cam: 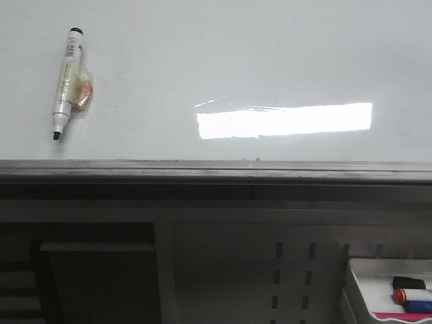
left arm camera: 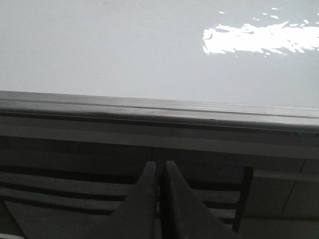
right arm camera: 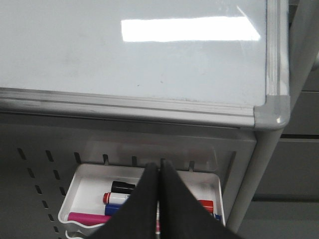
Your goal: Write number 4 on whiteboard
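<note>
The whiteboard (cam: 270,61) is glossy white with a bright rectangular reflection and a grey metal lower edge (cam: 216,169). It also shows in the left wrist view (left arm camera: 99,50) and the right wrist view (right arm camera: 75,55). No number 4 is visible on it. A white marker (cam: 67,82) with a black tip pointing down is stuck to the board at upper left by a yellowish holder. My left gripper (left arm camera: 158,167) is shut and empty below the board's edge. My right gripper (right arm camera: 159,167) is shut and empty, in front of the marker tray.
A small white tray (right arm camera: 84,181) of markers hangs on a perforated grey panel (cam: 290,270) below the board's right end; it also shows in the front view (cam: 368,277). It holds black, red, blue and pink markers. The board's rounded right corner (right arm camera: 271,112) meets a grey post.
</note>
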Robot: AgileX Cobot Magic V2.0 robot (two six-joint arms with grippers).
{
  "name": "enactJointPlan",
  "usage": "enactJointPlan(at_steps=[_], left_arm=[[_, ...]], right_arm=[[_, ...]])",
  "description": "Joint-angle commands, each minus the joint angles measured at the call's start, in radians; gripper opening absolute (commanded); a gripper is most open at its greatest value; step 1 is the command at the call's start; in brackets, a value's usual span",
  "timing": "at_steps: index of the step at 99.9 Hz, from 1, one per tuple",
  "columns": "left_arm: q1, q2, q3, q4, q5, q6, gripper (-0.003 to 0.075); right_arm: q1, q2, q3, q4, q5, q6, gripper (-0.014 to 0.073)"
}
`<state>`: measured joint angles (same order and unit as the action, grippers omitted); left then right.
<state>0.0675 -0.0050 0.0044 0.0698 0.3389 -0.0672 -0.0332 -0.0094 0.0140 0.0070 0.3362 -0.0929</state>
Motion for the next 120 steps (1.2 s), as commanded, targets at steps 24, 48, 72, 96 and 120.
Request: enactJointPlan(at_steps=[24,48,72,96,120], left_arm=[[0.004,-0.026,0.033,-0.003,-0.062,0.0,-0.002],[0.004,-0.026,0.033,-0.003,-0.062,0.0,-0.002],[0.004,-0.026,0.033,-0.003,-0.062,0.0,-0.002],[0.004,-0.026,0.033,0.005,-0.064,0.0,-0.002],[0.004,-0.026,0.033,0.077,-0.071,0.0,-0.002]], right_arm=[[-0.005,-0.016,0.02,-0.019,-0.02,-0.003,-0.0064],[-0.005,-0.016,0.02,-0.019,-0.02,-0.003,-0.0064],[-0.005,-0.016,0.02,-0.019,-0.02,-0.003,-0.0064],[-0.005,-0.016,0.02,-0.019,-0.026,-0.003,-0.0064],[-0.005,-0.016,0.02,-0.019,-0.143,-0.003,-0.0064]])
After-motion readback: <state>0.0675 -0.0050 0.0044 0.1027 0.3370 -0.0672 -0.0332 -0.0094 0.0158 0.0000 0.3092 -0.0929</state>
